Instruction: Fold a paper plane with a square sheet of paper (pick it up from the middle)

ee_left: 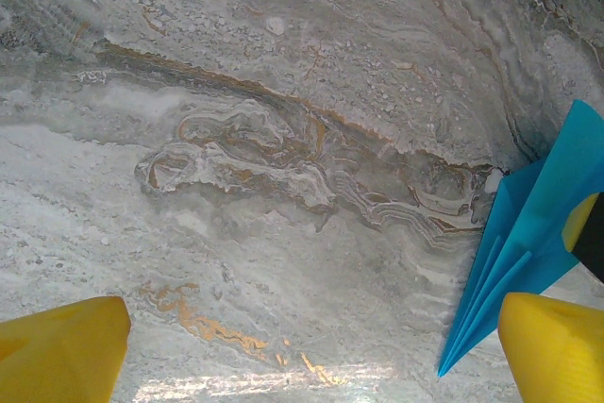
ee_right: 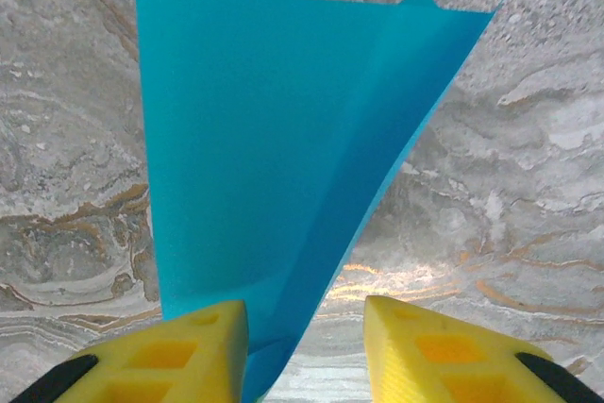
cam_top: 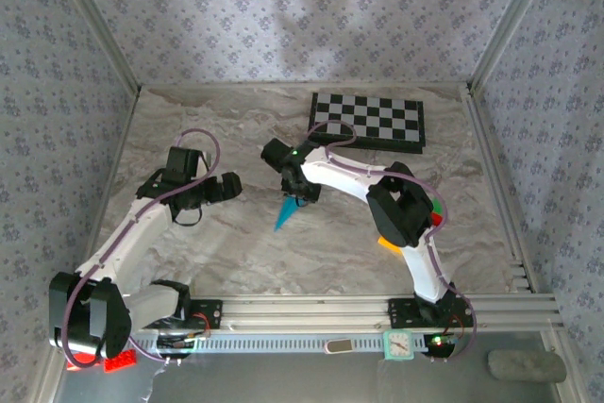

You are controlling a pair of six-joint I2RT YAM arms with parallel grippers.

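The cyan-blue paper, folded into a narrow pointed paper plane [cam_top: 284,213], is at the middle of the marble table with its tip toward the near left. In the right wrist view the paper plane [ee_right: 274,139] fans out ahead of my right gripper [ee_right: 307,346]. Its lower fold passes between the yellow fingers and lies against the left finger [ee_right: 179,351]. A gap separates it from the right finger, so the jaws stand apart. My right gripper [cam_top: 300,193] is over the plane's wide end. My left gripper [cam_top: 232,186] is wide open to the left. The plane [ee_left: 528,252] lies by its right finger [ee_left: 552,346].
A black-and-white chessboard [cam_top: 370,120] lies at the back right. A small yellow-orange block [cam_top: 388,243] sits beside the right arm. Patterned walls and metal frame rails close in the table [cam_top: 236,252] on three sides.
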